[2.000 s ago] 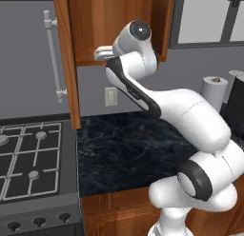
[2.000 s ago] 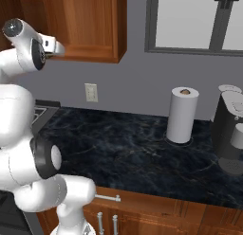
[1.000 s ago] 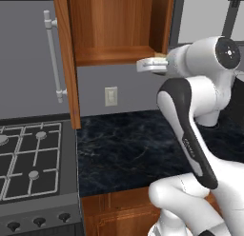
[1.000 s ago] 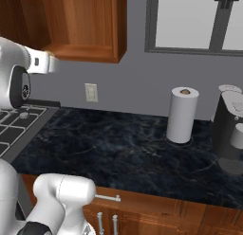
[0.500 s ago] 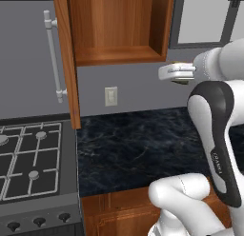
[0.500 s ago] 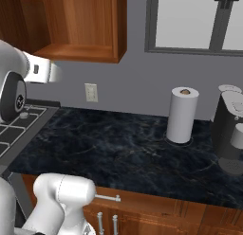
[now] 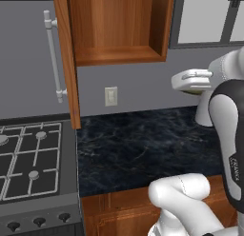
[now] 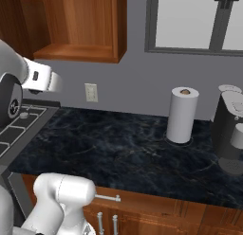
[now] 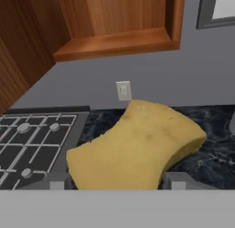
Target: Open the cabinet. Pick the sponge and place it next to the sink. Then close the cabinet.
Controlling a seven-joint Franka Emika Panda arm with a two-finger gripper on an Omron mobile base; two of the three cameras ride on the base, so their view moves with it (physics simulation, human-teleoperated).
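The yellow sponge (image 9: 137,146) sits crosswise between my fingertips, with my gripper (image 9: 117,181) shut on it. My hand hangs in the air above the dark counter, to the right of the cabinet and below its level; the gripper (image 7: 183,83) points left. The reddish-brown cabinet (image 7: 119,28) stands open with a bare shelf. Its door (image 7: 66,63) is swung out to the left, with the silver bar handle (image 7: 52,54) on it. From the other side the gripper (image 8: 57,82) shows at the left edge, under the cabinet (image 8: 78,25). The sink is out of view.
A gas stove (image 7: 28,159) lies left of the black counter (image 7: 143,149). A paper towel roll (image 8: 182,115) and a dark coffee machine (image 8: 230,130) stand at the counter's back right. A wall outlet (image 7: 110,95) sits under the cabinet, a window (image 8: 194,21) to its right.
The arm has swung right, out of the cabinet and away from it, carrying the sponge. The hand has dropped below the shelf level. The cabinet door stays open.
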